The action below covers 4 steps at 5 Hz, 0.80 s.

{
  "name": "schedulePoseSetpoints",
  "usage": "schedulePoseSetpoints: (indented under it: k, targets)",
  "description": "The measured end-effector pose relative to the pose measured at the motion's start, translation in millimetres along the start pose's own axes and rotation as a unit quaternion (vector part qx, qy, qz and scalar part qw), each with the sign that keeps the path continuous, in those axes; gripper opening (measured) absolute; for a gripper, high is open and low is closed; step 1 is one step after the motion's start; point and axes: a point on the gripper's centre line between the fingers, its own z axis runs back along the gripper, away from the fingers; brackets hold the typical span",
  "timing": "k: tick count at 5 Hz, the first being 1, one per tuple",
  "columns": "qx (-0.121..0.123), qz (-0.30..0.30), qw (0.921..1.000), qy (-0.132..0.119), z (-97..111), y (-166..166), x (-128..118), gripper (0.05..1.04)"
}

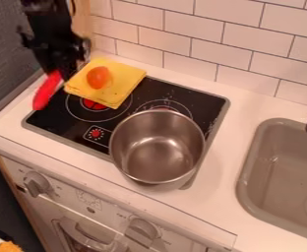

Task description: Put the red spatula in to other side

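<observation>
The black gripper (57, 72) has its fingers clamped on the upper end of the red spatula (47, 90) at the stovetop's (64, 122) left edge; the spatula's long axis slants steeply, its free end pointing down and slightly left, beside a yellow cloth (121, 75).

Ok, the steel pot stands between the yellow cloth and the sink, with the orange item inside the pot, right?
Not in the pot: the camera view shows the orange item on the yellow cloth. The pot does stand between cloth and sink.
</observation>
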Motion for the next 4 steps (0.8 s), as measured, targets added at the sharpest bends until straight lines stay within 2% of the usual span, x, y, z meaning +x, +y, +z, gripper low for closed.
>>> schedulePoseSetpoints:
  k: [2,4]
  targets:
    - [0.016,0.005,0.9976,0.067,-52.7,9.0,-7.3,0.337]
    - [0.021,-0.011,0.9968,0.077,-62.5,4.6,-27.6,0.337]
